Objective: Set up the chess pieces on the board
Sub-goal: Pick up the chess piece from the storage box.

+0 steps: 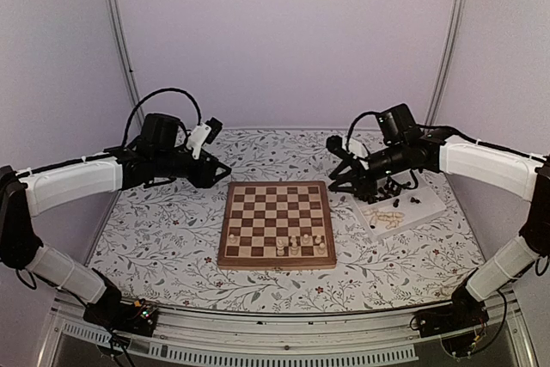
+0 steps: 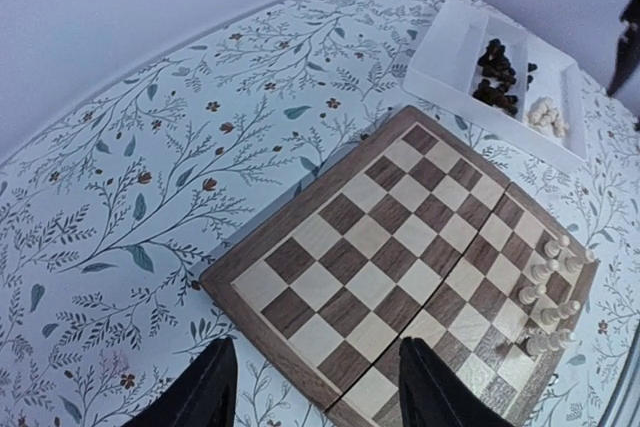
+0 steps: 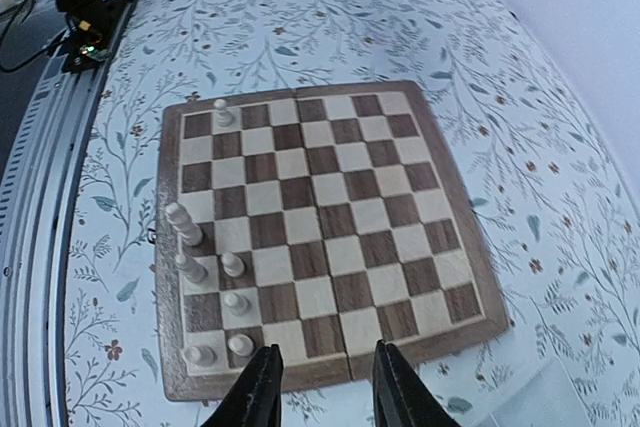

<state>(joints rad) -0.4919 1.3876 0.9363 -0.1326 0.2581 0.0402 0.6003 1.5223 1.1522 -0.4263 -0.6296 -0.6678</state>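
The chessboard [image 1: 276, 223] lies in the middle of the table, with several pale chess pieces [image 1: 299, 245] standing along its near right rows and one at the near left [image 1: 233, 232]. They also show in the right wrist view [image 3: 186, 226] and the left wrist view [image 2: 548, 297]. More dark pieces [image 1: 402, 198] and pale pieces [image 1: 383, 217] lie in the white tray [image 1: 425, 211]. My left gripper [image 1: 222, 172] is open and empty, above the board's far left corner [image 2: 268, 282]. My right gripper [image 1: 337, 180] is open and empty, above the board's right edge [image 3: 400, 352].
The white partitioned tray [image 2: 448, 47] stands right of the board on the floral cloth [image 1: 163, 221]. Metal frame posts [image 1: 120, 40] rise at the back corners. A rail [image 1: 258, 328] with electronics runs along the near table edge.
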